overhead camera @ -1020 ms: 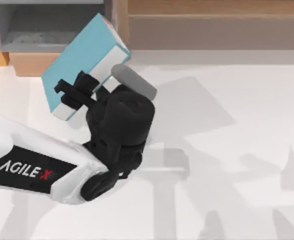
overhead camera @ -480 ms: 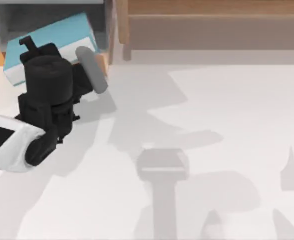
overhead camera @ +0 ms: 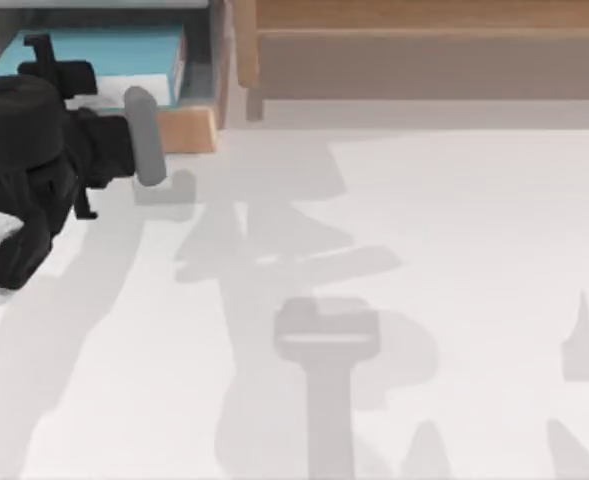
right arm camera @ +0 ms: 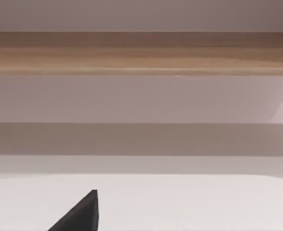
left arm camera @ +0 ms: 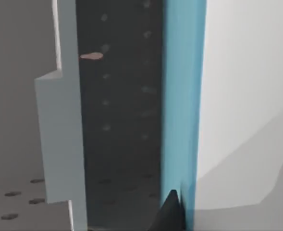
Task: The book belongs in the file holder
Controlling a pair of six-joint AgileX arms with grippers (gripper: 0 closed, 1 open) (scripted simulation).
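The white surface [overhead camera: 424,300] takes up most of the top view, bare apart from shadows. Along its 12 o'clock edge runs the long brown wooden shelf [overhead camera: 424,40], which the right wrist view also faces across the surface.

At about 11 o'clock stands the file holder [overhead camera: 199,128], grey-walled with a light-brown front edge. The book [overhead camera: 114,55] now lies largely inside it, its teal cover lined up with the opening and its white page edge near the front lip. In the left wrist view the book's cover [left arm camera: 179,96] runs straight alongside a dark dotted inner face of the holder [left arm camera: 122,120].

The left arm reaches in from 9 o'clock, and its left end effector [overhead camera: 69,75] sits at the holder's mouth, over the book's near end. It appears clamped on the book, with a dark fingertip [left arm camera: 172,211] against the cover in the wrist view, though the grip itself is mostly hidden by the wrist.

The right arm is out of the top view; only one dark finger [right arm camera: 81,211] of the right end effector is visible, so I cannot tell how its fingers are set.

By my judgement the placing is nearly finished: what remains is seating the book fully, releasing it and drawing the arm clear.
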